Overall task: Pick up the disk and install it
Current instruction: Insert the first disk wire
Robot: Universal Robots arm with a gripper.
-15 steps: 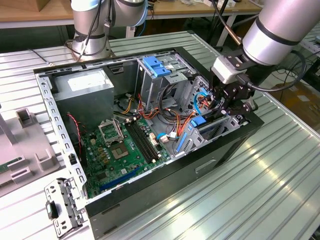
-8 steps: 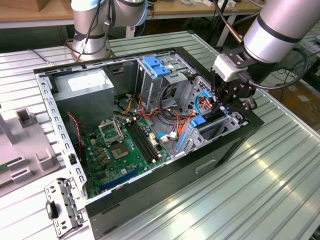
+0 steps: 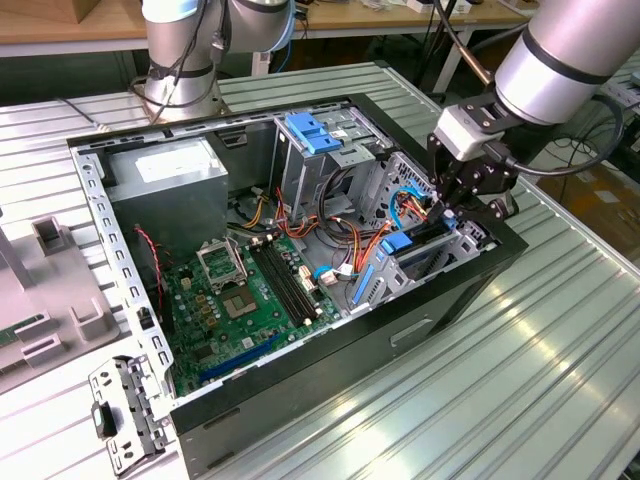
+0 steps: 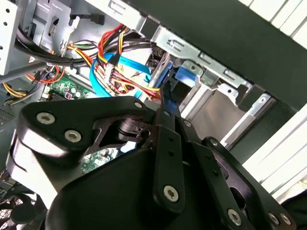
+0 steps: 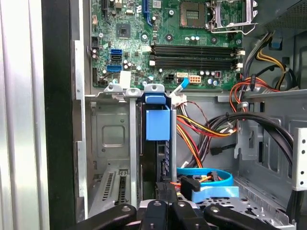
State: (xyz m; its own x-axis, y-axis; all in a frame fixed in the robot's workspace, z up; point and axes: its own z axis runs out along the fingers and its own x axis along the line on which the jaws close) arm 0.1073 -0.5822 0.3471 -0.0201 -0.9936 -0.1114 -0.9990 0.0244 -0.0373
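By disk [image 3: 425,243] edge | claw [image 3: 452,212] closed, empty | disk upright, partly in bay

No lettering can be read anywhere in this scene. The white sticker [image 3: 166,163] on the grey power supply box [image 3: 170,190] carries print too small to make out; the markings on the green motherboard [image 5: 163,43] are likewise indistinct in the first wrist view.
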